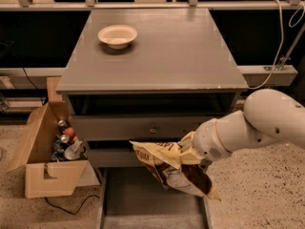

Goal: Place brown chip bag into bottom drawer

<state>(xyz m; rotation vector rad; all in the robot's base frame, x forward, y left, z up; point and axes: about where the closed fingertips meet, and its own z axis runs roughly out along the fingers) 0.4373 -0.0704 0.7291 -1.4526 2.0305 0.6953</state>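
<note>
The brown chip bag [172,168], crinkled, with a dark brown middle and tan-yellow ends, hangs tilted in the air over the right part of the open bottom drawer [143,199]. My gripper [188,151] comes in from the right on a white arm and is shut on the bag's upper edge. The bag partly hides the fingers. The drawer is pulled out, and its flat grey floor shows to the left of and below the bag.
A cream round bowl [117,35] sits on the grey cabinet top [181,56]. An upper drawer with a small knob [152,128] is shut. An open cardboard box [45,161] with bottles stands on the floor at the left. A cable [281,42] hangs at the right.
</note>
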